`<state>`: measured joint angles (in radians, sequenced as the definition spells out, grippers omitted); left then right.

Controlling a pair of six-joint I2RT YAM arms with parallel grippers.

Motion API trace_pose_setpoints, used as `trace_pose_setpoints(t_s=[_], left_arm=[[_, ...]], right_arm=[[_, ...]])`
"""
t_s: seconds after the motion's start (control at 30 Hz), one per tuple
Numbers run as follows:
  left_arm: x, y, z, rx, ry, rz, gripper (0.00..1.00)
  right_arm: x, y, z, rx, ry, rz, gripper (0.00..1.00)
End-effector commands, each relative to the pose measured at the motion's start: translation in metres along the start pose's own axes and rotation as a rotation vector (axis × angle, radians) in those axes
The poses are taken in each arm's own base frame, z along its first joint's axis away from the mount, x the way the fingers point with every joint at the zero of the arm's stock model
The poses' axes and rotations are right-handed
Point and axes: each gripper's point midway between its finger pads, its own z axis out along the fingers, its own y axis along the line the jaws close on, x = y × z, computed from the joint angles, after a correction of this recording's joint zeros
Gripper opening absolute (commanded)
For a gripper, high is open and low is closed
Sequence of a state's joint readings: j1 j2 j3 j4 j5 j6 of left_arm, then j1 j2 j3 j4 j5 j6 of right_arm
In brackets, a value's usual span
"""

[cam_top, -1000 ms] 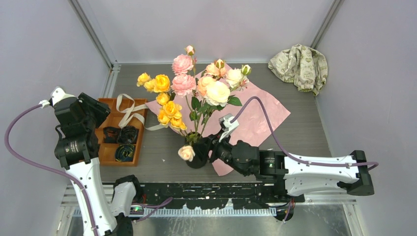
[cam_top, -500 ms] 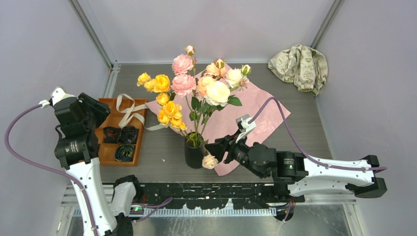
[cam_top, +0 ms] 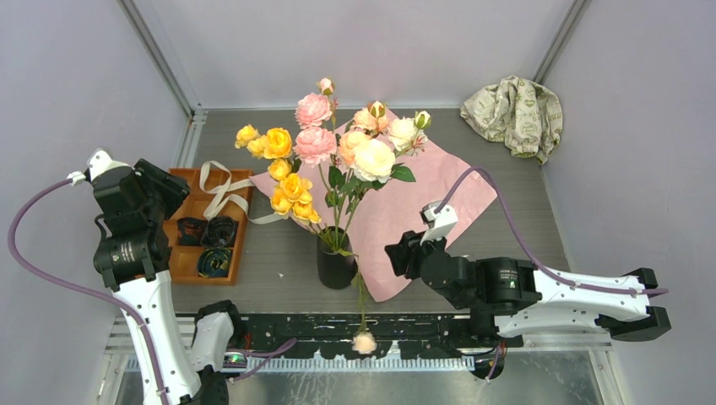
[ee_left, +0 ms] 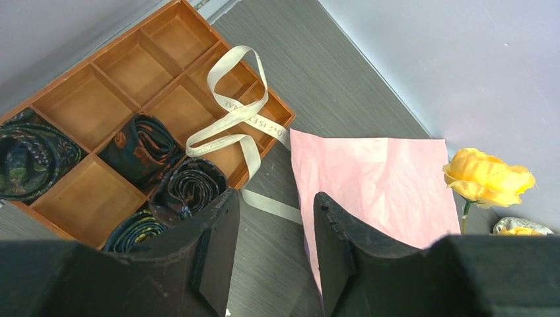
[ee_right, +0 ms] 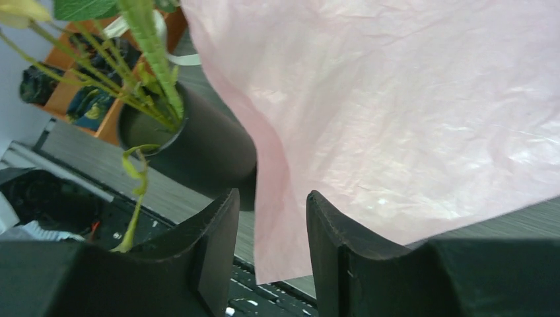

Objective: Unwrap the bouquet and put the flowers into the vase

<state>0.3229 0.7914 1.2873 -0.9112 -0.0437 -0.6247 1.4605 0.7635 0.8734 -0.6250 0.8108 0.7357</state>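
The black vase (cam_top: 335, 265) stands mid-table and holds the flowers (cam_top: 338, 156), yellow, pink and cream roses rising well above it. One pale rose (cam_top: 364, 342) hangs out of the bunch. Its stem (ee_right: 131, 221) runs from the vase's rim down over the front rail, and whether its end is still inside I cannot tell. My right gripper (cam_top: 393, 255) is open just right of the vase (ee_right: 205, 148), above the near corner of the pink wrapping paper (ee_right: 396, 119), with nothing between its fingers. Over the orange tray, my left gripper (cam_top: 169, 187) is open and empty.
The pink paper (cam_top: 443, 194) lies flat behind and right of the vase. A beige ribbon (cam_top: 221, 191) drapes over the orange tray (cam_top: 187, 253), which holds dark coiled rolls. A beige patterned cloth (cam_top: 515, 114) sits in the far right corner. The black front rail (cam_top: 295, 329) runs along the near edge.
My right gripper has let go of the pale rose and drawn back to the right. The rose has tipped forward, its bloom dropping from beside the vase to the front rail. The left arm is still.
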Motion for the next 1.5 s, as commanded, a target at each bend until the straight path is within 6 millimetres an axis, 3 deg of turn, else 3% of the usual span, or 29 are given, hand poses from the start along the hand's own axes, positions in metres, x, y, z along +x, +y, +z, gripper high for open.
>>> trace_pose_setpoints(t_s=[0.0,0.43,0.7,0.97,1.2,1.47], left_arm=[[-0.015,-0.009,-0.013,0.035,-0.051,-0.006,0.47],[-0.015,-0.01,-0.016,0.04,-0.052,-0.007,0.47],[-0.019,-0.013,-0.024,0.053,-0.061,-0.005,0.47],[-0.037,-0.02,-0.05,0.07,-0.109,0.013,0.5],[-0.05,-0.029,-0.071,0.099,-0.145,0.02,0.52],[-0.048,-0.029,-0.067,0.099,-0.132,0.016,0.53]], right_arm=[[-0.031,-0.025,-0.013,0.12,-0.087,0.046,0.47],[-0.075,-0.056,-0.033,0.233,-0.239,0.062,0.55],[-0.152,-0.065,-0.062,0.397,-0.413,-0.007,0.59],[-0.195,-0.077,-0.089,0.493,-0.505,0.01,0.61],[-0.204,-0.103,-0.111,0.504,-0.539,0.078,0.61],[-0.202,-0.115,-0.119,0.506,-0.548,0.102,0.61]])
